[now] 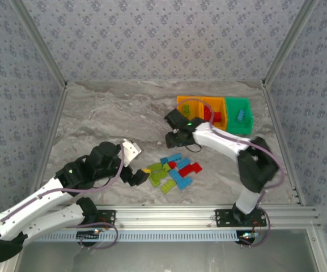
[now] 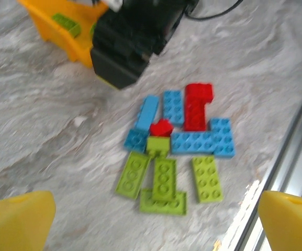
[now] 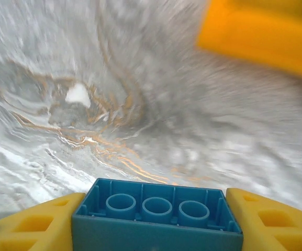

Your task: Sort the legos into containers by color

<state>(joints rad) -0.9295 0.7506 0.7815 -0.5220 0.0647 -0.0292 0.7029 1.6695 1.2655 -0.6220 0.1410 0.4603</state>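
The legos (image 1: 173, 170) lie in a loose pile of red, light blue and lime green near the front of the table. In the left wrist view, lime green legos (image 2: 164, 178) lie nearest, with blue ones (image 2: 200, 141) and red ones (image 2: 197, 104) beyond. My left gripper (image 2: 153, 222) hovers open just short of the green ones. My right gripper (image 3: 156, 222) is shut on a blue lego (image 3: 156, 212), underside up, between its yellow fingers (image 3: 35, 222). That gripper (image 1: 173, 136) hangs between the pile and the containers.
Three containers stand in a row at the back right: an orange one (image 1: 187, 105) with a green lego, an orange one (image 1: 214, 112) with red legos, and a green one (image 1: 240, 116) with a blue lego. A metal rail (image 1: 197, 215) runs along the near edge.
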